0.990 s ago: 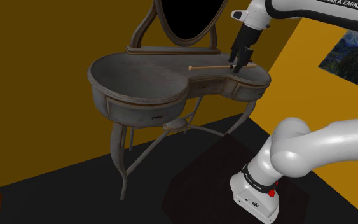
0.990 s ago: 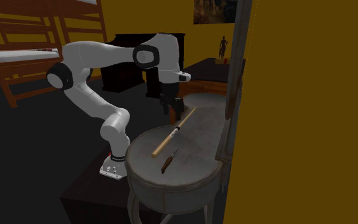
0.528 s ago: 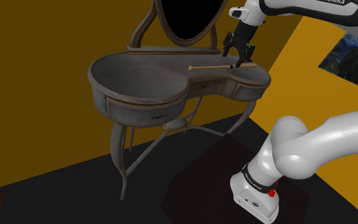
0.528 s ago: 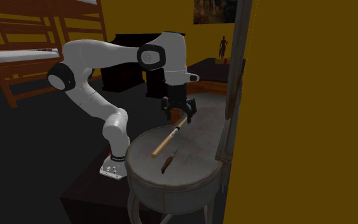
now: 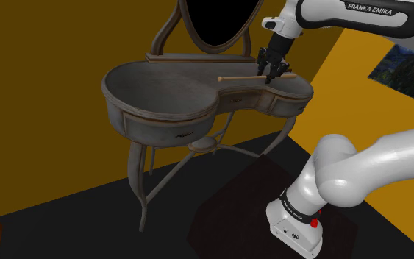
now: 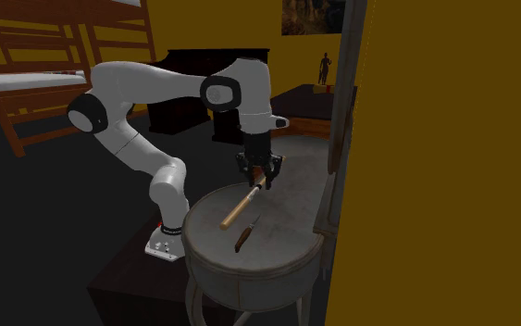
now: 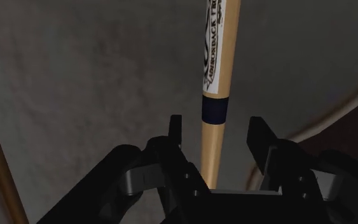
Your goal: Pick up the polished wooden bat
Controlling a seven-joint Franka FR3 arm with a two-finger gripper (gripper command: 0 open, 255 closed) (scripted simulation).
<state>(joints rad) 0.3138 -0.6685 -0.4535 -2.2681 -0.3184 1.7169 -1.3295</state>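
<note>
1. On the shoulder view's left, a grey dressing table (image 5: 161, 84) on thin curved legs is seen against a yellow wall.
2. At the back of the table top, an oval mirror (image 5: 216, 18) is stood upright. Its glass is drawn as a black area.
3. Further right, the pale wooden bat (image 5: 242, 76) is laid flat on the table top, near the table's right end.
4. The black gripper (image 5: 273, 72) is lowered, pointing down, over the bat's right part. It is carried by the white arm (image 5: 359, 15), which enters from the upper right corner.
5. In the second exterior view, a wooden bunk bed (image 6: 27, 83) is seen at the left. Right of it, the gripper (image 6: 260, 179) is set over the far part of the bat (image 6: 238, 211), which is laid slantwise on the table (image 6: 277, 245). A small knife (image 6: 245, 235) is laid near the bat's near end, apart from it.
6. In the wrist view, the bat (image 7: 220, 63), marked with a printed label and a dark band, is seen running between the two fingers (image 7: 176, 130). The jaws are held apart, a gap is left on each side, and the bat is not clasped.
</note>
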